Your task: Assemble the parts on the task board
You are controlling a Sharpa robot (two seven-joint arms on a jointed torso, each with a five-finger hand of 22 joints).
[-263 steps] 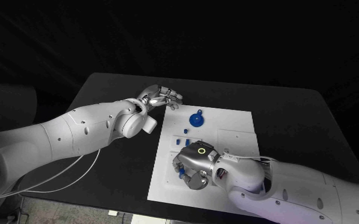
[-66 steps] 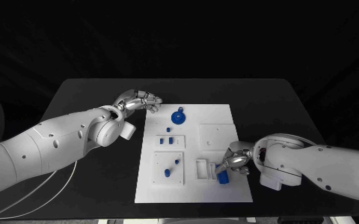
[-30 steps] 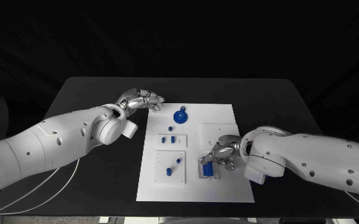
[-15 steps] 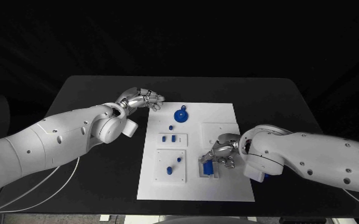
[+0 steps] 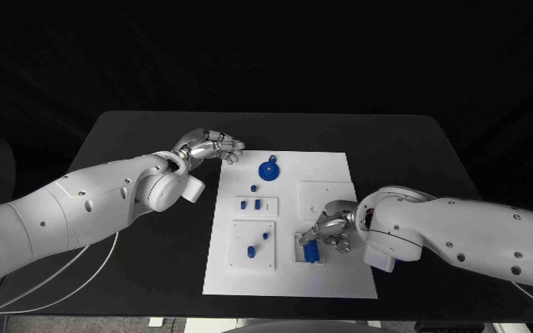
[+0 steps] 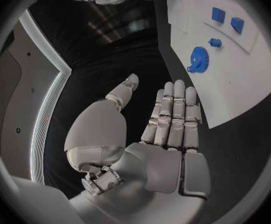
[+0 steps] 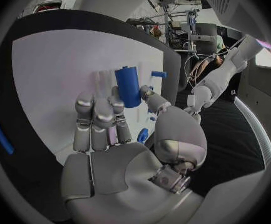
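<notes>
Currently the right hand [image 5: 332,233] pinches a blue cylinder part [image 5: 310,252] between thumb and fingers, holding it over the raised white holder [image 5: 300,247] near the front right of the task board [image 5: 333,167]. In the right wrist view the cylinder [image 7: 128,86] stands roughly upright at the fingertips [image 7: 118,100], against the white board [image 7: 54,64]; can't tell if its lower end is seated.

Left hand [image 5: 211,146] sits just off the board's far left corner, over black table [image 5: 133,129], fingers curled in, holding nothing. Left wrist view shows those fingers [image 6: 174,112] lying side by side, thumb apart.

On the board: blue gear [image 5: 266,171] near the far edge, small blue peg [image 5: 252,189] just below it, two small blue blocks [image 5: 249,205] mid-left, two more blue pieces [image 5: 258,244] in the front-left plate.

Open table on both sides of the board and beyond its far edge.
</notes>
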